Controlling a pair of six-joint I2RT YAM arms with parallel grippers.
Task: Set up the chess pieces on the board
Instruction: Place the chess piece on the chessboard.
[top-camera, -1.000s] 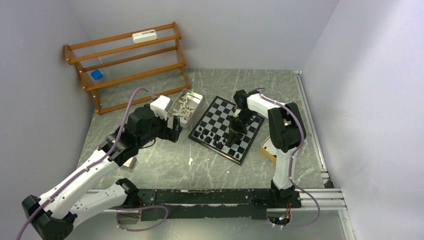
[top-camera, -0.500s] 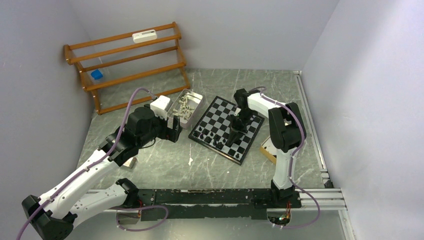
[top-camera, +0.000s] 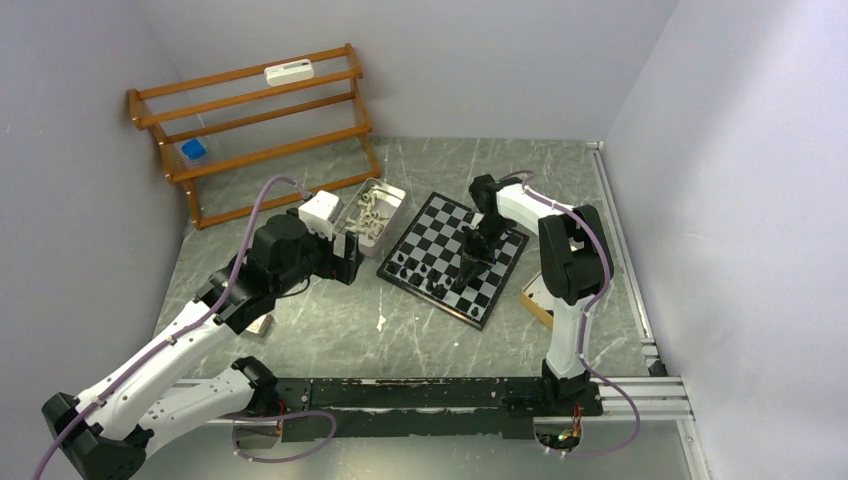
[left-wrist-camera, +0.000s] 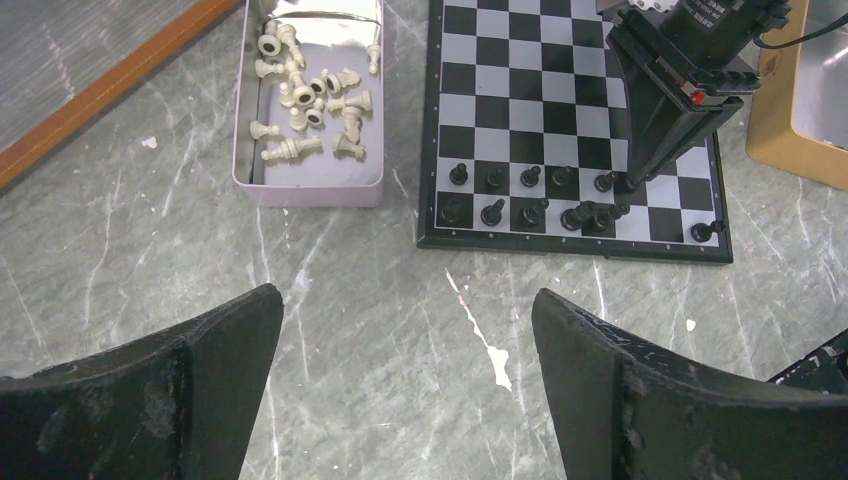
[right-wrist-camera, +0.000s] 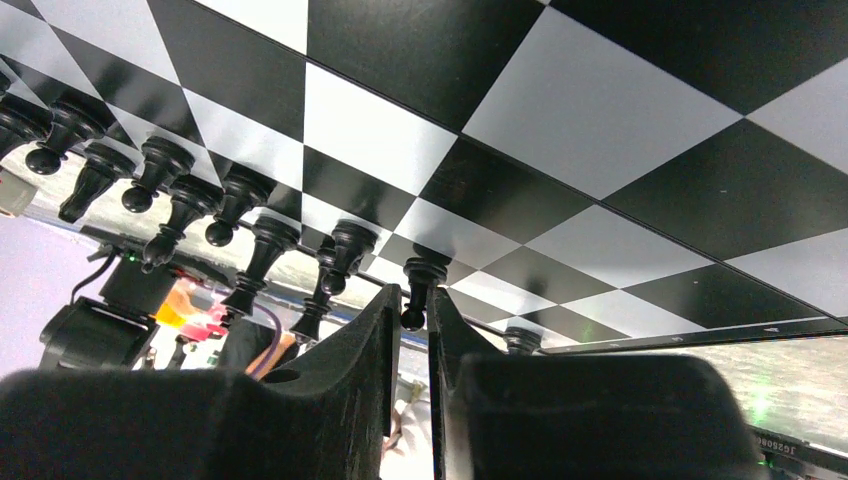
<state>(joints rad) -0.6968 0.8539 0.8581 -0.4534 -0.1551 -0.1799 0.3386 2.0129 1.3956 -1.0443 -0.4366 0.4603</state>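
Print (left-wrist-camera: 716, 12) on its housing too blurred to read, the right gripper (right-wrist-camera: 413, 305) pinched a black pawn (right-wrist-camera: 421, 283) standing among chess pieces (right-wrist-camera: 160, 160) at the board's (right-wrist-camera: 560, 110) near edge, while the left gripper (left-wrist-camera: 407, 310) hung wide open to its left.

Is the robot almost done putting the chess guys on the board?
Roughly halfway, I'd say. Done: most black pieces stand in two rows along one edge of the board. In hand: the right gripper is pinching a black pawn in the second row. Left: the white pieces all lie jumbled in the tray beside the board, and the left gripper is open, holding nothing.
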